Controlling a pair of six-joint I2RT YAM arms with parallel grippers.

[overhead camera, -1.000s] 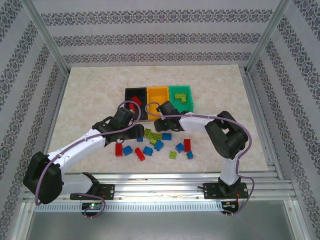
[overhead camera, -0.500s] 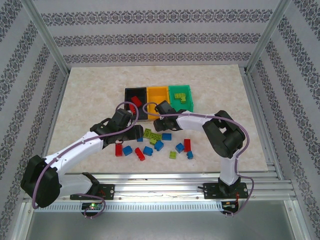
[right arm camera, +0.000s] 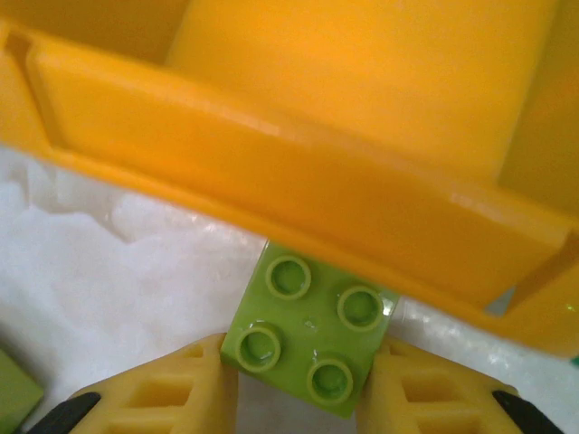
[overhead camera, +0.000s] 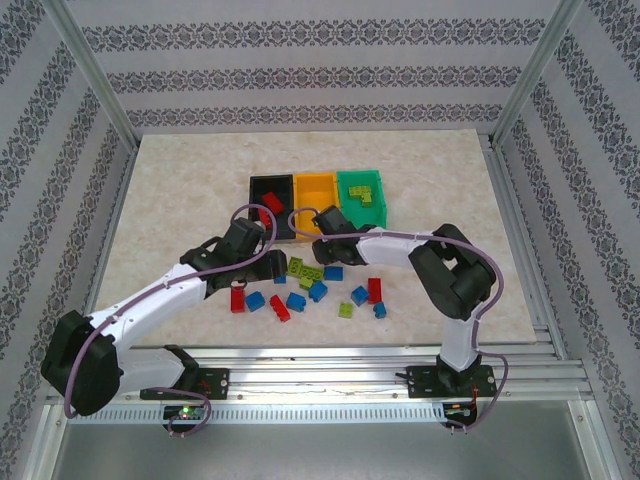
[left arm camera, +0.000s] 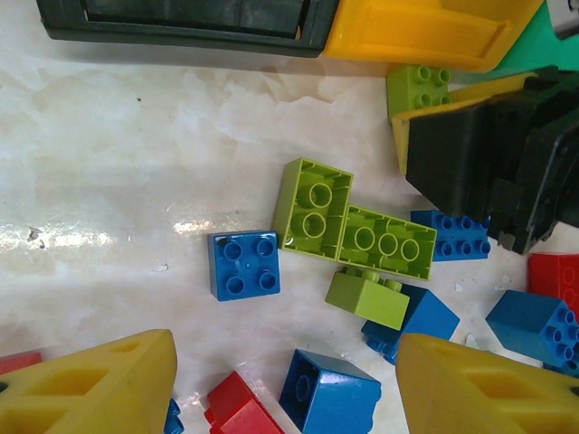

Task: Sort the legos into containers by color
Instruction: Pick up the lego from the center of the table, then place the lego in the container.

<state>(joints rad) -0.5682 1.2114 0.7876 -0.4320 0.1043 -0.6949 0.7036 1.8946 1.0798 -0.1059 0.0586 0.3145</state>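
Bench (overhead camera: 170, 200): pale marbled top, with 3 bins in 1 row at its centre, touching side to side.

Black bin (overhead camera: 254, 205): leftmost of the row, red bricks (overhead camera: 272, 203) inside.

Orange-yellow bin (overhead camera: 316, 195): middle of the row.

Green bin (overhead camera: 346, 183): rightmost, lime bricks (overhead camera: 367, 194) inside.

Loose legos (overhead camera: 318, 291): scatter of red, blue and lime pieces on the bench, just on the near side of the bins, between the 2 arms.

Left pincer (left arm camera: 285, 393): spread wide, holding nothing, hanging above the scatter. Yellow fingertips (left arm camera: 99, 389) at the 2 lower corners of the left wrist view. Beneath it:
- blue 4-stud brick (left arm camera: 244, 264), flat, studs up, touching the corner of a lime brick
- lime 6-stud brick (left arm camera: 312, 206) touching lime 8-stud brick (left arm camera: 387, 242), both upside down, the pair forming an L
- small lime brick (left arm camera: 366, 297), tilted, leaning on a blue brick (left arm camera: 425, 316)

Right pincer (right arm camera: 298, 362): narrow, closed onto lime 4-stud brick (right arm camera: 308, 336), 1 yellow finger (right arm camera: 172, 393) pressed at each flank, no gap visible.

Gripped brick: studs up, low at the foot of the orange-yellow bin's near wall, touching it.

Lettering on studs: too blurred to read.
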